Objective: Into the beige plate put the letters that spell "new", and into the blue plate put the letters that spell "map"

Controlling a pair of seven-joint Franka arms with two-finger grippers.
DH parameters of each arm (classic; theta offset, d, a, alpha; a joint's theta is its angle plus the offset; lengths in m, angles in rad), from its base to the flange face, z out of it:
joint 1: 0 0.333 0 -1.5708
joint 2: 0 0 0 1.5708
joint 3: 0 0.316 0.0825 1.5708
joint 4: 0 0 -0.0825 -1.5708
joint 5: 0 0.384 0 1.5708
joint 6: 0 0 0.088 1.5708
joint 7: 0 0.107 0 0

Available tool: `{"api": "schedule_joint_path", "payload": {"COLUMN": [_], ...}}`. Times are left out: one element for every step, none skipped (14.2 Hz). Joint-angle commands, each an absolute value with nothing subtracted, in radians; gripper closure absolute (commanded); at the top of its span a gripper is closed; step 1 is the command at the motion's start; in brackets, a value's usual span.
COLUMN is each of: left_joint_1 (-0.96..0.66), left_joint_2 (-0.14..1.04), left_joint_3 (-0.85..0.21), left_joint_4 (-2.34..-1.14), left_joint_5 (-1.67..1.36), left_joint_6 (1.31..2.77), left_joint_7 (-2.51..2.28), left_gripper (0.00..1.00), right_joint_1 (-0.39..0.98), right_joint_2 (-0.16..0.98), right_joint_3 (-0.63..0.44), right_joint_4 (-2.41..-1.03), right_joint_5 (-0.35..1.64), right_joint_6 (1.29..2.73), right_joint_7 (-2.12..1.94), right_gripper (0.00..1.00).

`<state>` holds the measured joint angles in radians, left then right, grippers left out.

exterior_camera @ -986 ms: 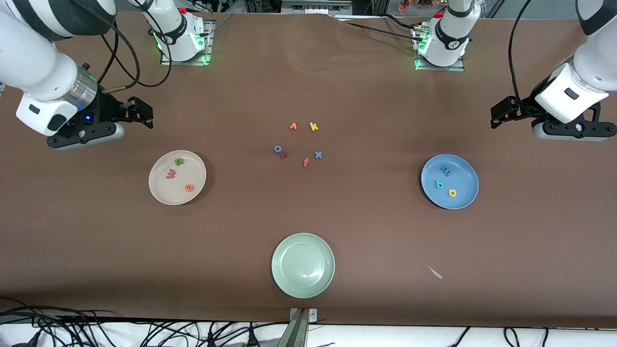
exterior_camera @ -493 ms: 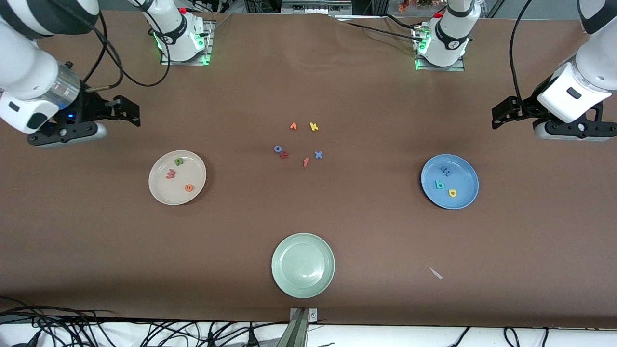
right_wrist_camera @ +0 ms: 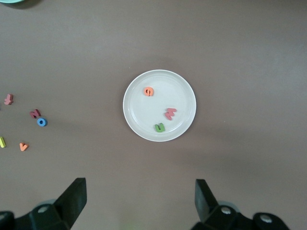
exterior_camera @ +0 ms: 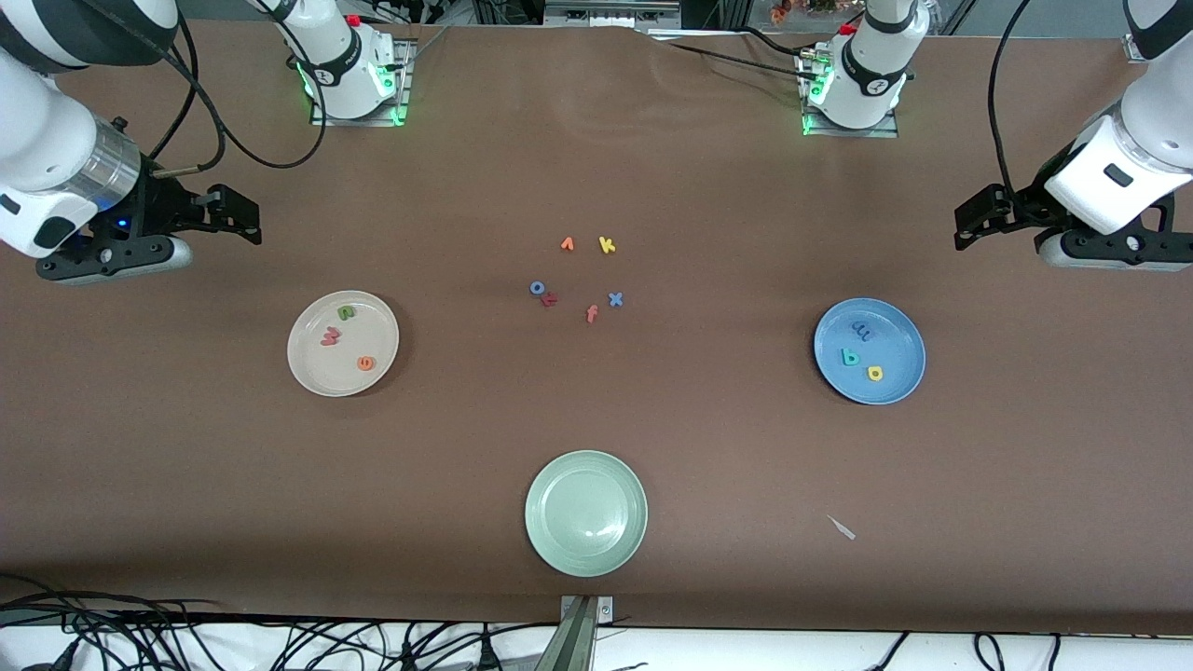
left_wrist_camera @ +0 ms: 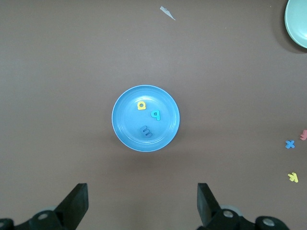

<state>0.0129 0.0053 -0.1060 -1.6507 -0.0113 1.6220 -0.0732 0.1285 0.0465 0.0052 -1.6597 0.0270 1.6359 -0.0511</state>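
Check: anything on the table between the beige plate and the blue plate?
Front view: six leftover letters cluster midway between the beige plate and blue plate.

Glossy beige plate (exterior_camera: pixel 343 343), matt brown table covering (exterior_camera: pixel 708 447).

Letters (exterior_camera: pixel 346 337) in both plates (exterior_camera: pixel 312 368)

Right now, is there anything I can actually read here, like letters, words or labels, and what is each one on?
"n", "w", "e": foam letters in the beige plate.
"m", "p", "a": foam letters in the blue plate.
"v", "k", "o", "x", "f": loose foam letters on the table; the dark red letter beside the o is unclear.
Marks on the arm bases: too small to read.
No printed words, brands or numbers are legible.
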Motion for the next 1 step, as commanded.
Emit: {"api": "schedule_joint_path", "payload": {"left_joint_1": [0.017], "left_joint_2": [0.021], "left_joint_3": [-0.112], "left_joint_4": [-1.617], "left_joint_5": [-0.005], "left_joint_6": [1.598], "left_joint_7": [-0.061], "left_gripper": [0.00], "right_joint_1": [0.130], "right_joint_2": [0.049], "right_joint_3": [0.009], "right_joint_4": [-1.641], "right_joint_5": [0.032], "right_joint_6": [1.617], "right_joint_7": [-0.049], "right_gripper": [0.00]}}
